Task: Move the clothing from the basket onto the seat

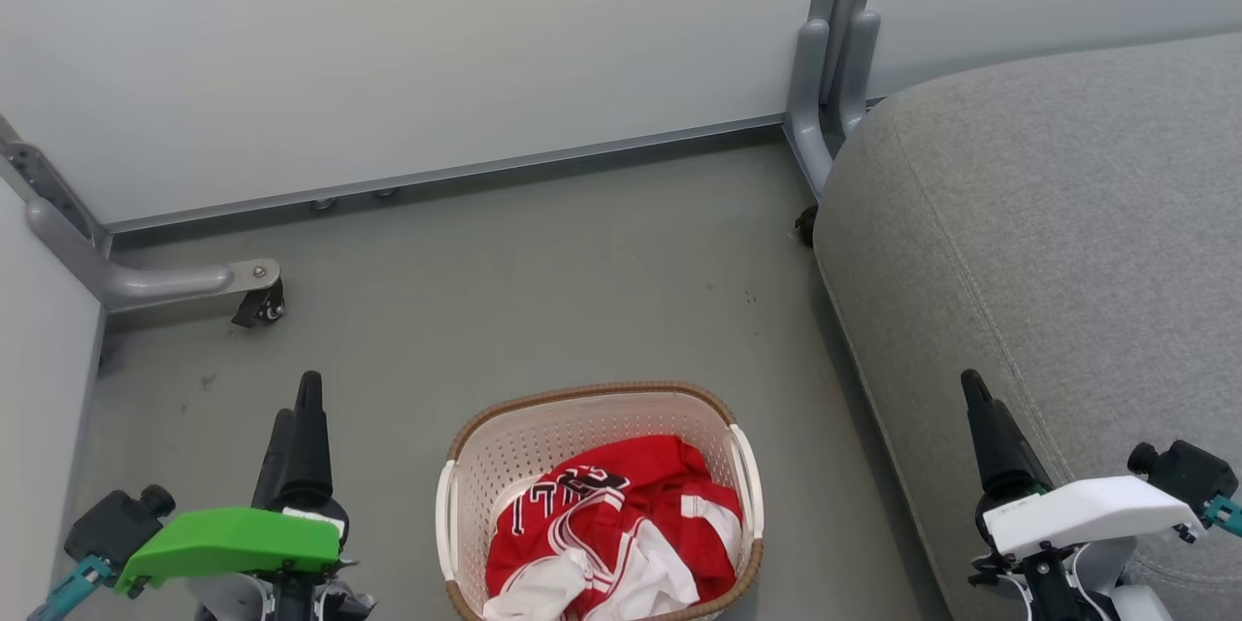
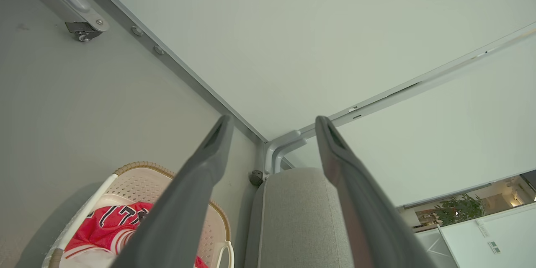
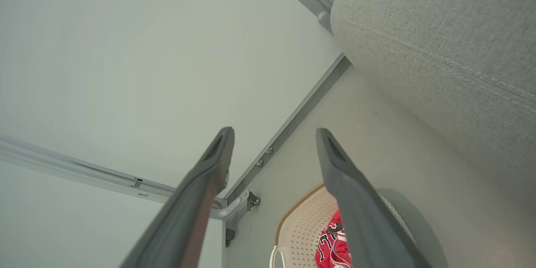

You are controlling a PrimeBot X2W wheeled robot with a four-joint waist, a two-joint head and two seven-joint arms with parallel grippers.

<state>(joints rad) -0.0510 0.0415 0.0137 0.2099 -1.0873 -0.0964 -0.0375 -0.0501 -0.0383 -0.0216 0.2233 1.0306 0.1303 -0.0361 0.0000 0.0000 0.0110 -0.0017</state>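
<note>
Clothing (image 1: 611,529) heaped in basket (image 1: 592,396) — limp red-white fabric, crumpled; basket cream perforated plastic, woven-look rim; grey rounded seat (image 1: 1048,243) right of basket. Left hand (image 2: 273,119), right hand (image 3: 274,130) flank basket; both spread wide, empty. Risk: trailing fabric snags rim — light basket tips or lifts along.

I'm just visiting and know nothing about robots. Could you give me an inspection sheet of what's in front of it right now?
Surface: smooth grey floor, faint marks.
Job's things: cream basket on the floor, red and white clothing heaped inside; grey seat to its right, nothing on the part seen.
Clutter: nothing seen.
Pincers: left pincer and right pincer both open, holding nothing.
Cables: teal plug at each wrist; otherwise nothing seen.
Surroundings: pale partition panels behind, a castor on one metal foot.
</note>
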